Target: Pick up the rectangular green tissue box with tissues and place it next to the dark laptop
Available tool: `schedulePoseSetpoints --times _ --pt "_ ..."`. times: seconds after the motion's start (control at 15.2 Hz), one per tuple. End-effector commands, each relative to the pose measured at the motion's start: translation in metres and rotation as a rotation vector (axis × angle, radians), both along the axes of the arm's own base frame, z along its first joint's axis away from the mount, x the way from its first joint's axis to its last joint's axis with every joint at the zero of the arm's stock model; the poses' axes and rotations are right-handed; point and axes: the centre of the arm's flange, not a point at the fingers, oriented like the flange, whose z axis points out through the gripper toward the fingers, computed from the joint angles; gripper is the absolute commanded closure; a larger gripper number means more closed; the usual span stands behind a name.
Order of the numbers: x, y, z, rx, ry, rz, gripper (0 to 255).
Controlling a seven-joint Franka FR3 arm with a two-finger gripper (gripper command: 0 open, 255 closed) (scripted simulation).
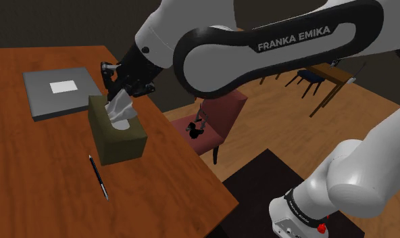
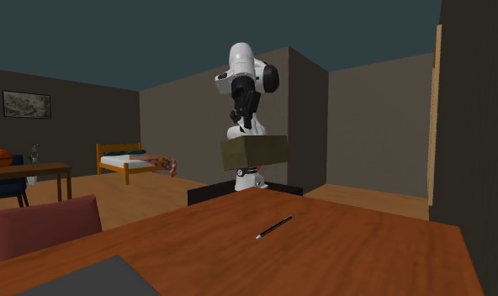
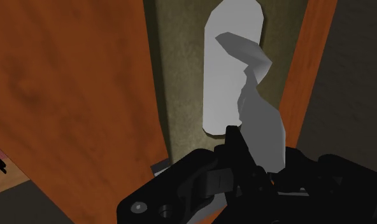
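Olive-green and rectangular, the tissue box [image 1: 121,138] hangs from the black gripper [image 1: 128,88] with a white tissue [image 1: 119,108] standing up out of its top slot. The claw is clamped on the white tissue, above the box. In the wrist view the black fingers [image 3: 235,143] press in on the crumpled tissue, though exactly where the pads meet it is hidden.

In the second exterior view the box's underside sits clear above the far edge of the reddish-brown wooden table [image 1: 30,176], so it is off the surface and roughly level. In the shoulder view it hangs over the table's right part, close to the right edge.

Farther off and to that view's left lies the closed grey laptop [image 1: 60,91], flat on the table with a pale rectangle on its lid; the box is near it but apart from it. A black pen [image 1: 98,177] lies on the wood nearer the camera than the box, apart from both.

Beyond the table's right edge stands a dark red chair [image 1: 219,118] on a wooden floor. The white arm arches in from the stand [image 1: 259,193] at the lower right.
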Motion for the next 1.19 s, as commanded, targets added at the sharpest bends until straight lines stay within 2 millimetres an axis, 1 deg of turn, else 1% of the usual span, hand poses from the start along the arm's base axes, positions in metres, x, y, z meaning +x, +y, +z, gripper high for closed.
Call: schedulePoseSetpoints --times 0.0,0.73,0.79,1.12 --pt "0.000 -0.001 0.011 0.000 0.000 0.000 255" --pt "0.000 -0.001 0.069 0.000 0.000 0.000 255" --pt "0.000 -0.001 0.070 0.000 0.000 0.000 255" --pt "0.055 -0.038 0.070 0.000 0.000 0.000 255"
